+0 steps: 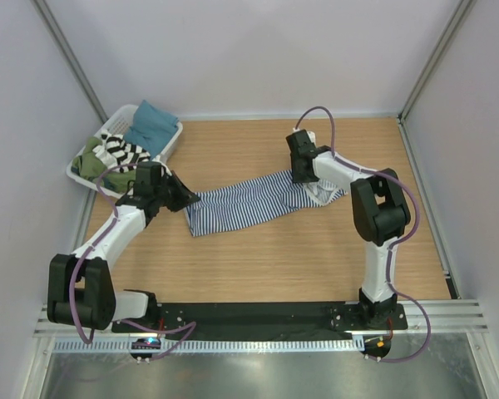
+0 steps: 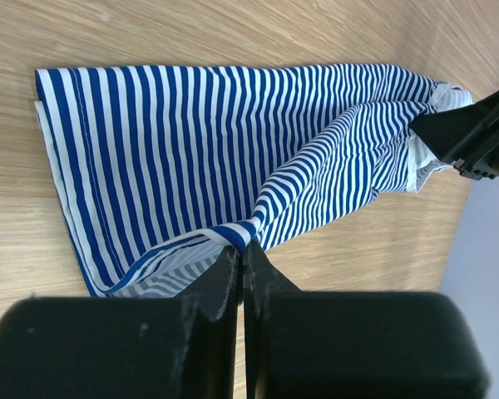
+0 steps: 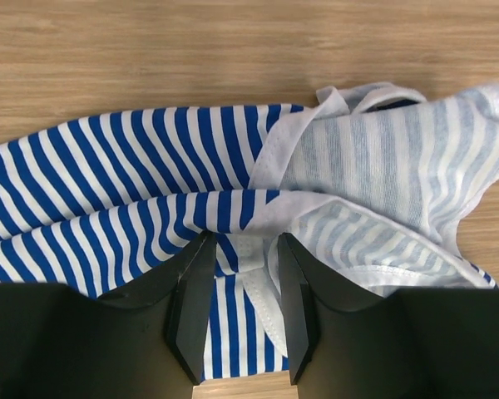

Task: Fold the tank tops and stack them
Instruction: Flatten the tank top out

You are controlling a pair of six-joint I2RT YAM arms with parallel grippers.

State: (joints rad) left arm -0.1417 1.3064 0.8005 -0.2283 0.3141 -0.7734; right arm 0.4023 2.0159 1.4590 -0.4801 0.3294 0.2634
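Observation:
The navy-and-white thin-striped tank top lies stretched out across the middle of the table. My left gripper is shut on its bunched hem edge, which shows in the left wrist view. My right gripper is at the strap end, and its jaws stand apart over the white-edged straps, so it is open. The cloth there is turned inside out and pale. The broad black-and-white striped tank top lies crumpled in the basket.
A white slatted basket stands at the back left and also holds a teal cloth and a green cloth. Grey walls close in the wooden table on three sides.

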